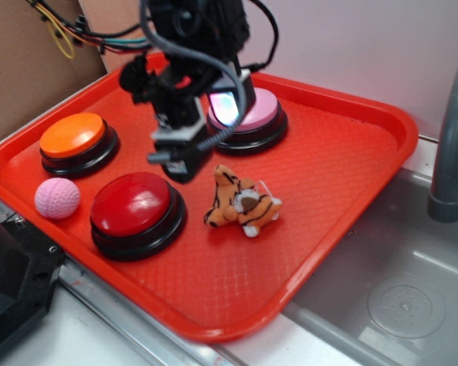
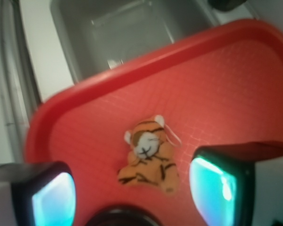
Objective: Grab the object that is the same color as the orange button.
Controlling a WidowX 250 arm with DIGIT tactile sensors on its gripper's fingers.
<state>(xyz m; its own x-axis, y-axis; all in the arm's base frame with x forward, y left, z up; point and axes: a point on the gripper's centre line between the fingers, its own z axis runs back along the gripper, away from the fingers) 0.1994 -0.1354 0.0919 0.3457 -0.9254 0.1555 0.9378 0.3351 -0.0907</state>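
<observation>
My gripper (image 2: 132, 188) is open and holds nothing. The tiger (image 1: 242, 206) lies on the red tray (image 1: 351, 152), just right of the red button (image 1: 136, 204). It is near me, a bit right and lower, so I must go down.

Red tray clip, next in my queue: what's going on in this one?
A WidowX arm hangs over the red tray, its tool open and empty above the small plush tiger. The tiger lies on the bare tray, untouched, between the fingers in the wrist view. The orange button, a red button, a pink button and a pink ball sit around it.
</observation>
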